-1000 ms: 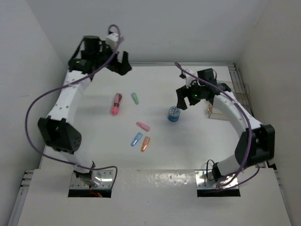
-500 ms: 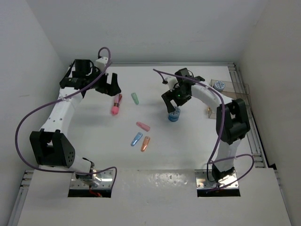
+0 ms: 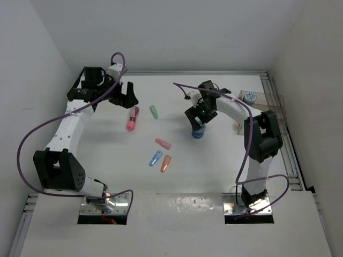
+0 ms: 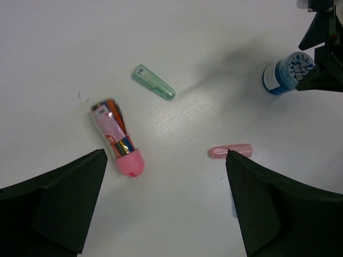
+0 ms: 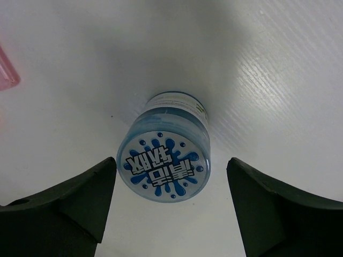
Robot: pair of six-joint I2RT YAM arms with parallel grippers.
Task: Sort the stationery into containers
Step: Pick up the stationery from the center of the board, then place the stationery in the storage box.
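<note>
Right jaws lowered, now straddling blue jar [image 5: 165, 167]

I work in a robotics lab cell, not a home. My left arm [image 3: 69, 126] and right arm [image 3: 257, 142] are bolted to metal plates [image 3: 120, 201] at the near edge of a bare white table [image 3: 214, 171]. Plain white walls [image 3: 177, 32] box it in, purple cables [image 3: 19, 155] loop loose, and a metal rail [image 3: 293, 160] lines the right edge.
</note>
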